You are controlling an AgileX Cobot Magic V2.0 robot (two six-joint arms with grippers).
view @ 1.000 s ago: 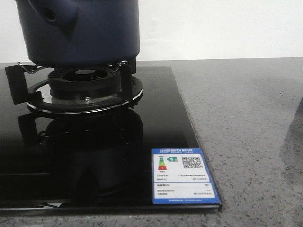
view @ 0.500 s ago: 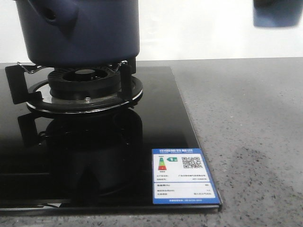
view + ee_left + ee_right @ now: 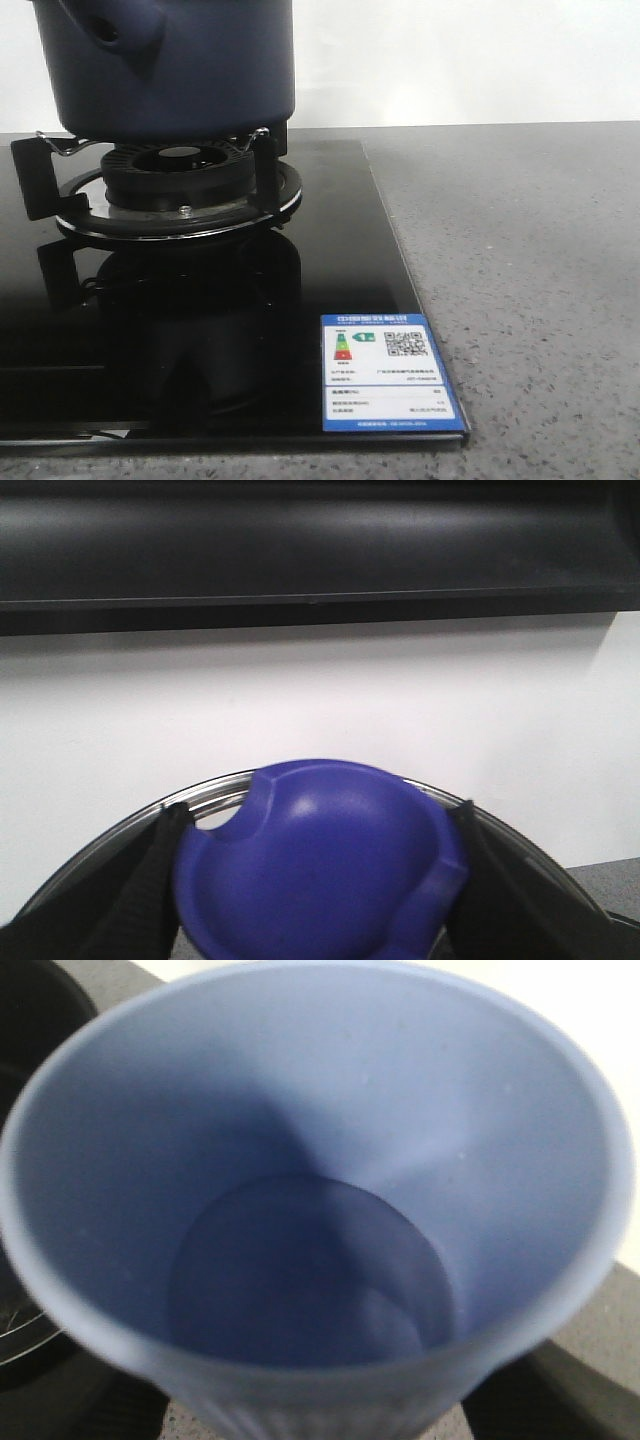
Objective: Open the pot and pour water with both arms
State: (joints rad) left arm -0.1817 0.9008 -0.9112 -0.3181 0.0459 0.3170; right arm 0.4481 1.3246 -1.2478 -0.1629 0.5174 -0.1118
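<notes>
At ten o'clock, the pot (image 3: 170, 65) is judged heavy, rigid; its knob (image 3: 320, 865) is clamped by the left claw (image 3: 318, 880); the right claw's state cannot be told.

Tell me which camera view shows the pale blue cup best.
The right wrist view: the pale blue plastic cup fills the frame, seen from above down its open mouth to the bottom. The front view and the left wrist view show nothing of it; the left wrist view shows only a rounded blue knob between dark fingers.
</notes>
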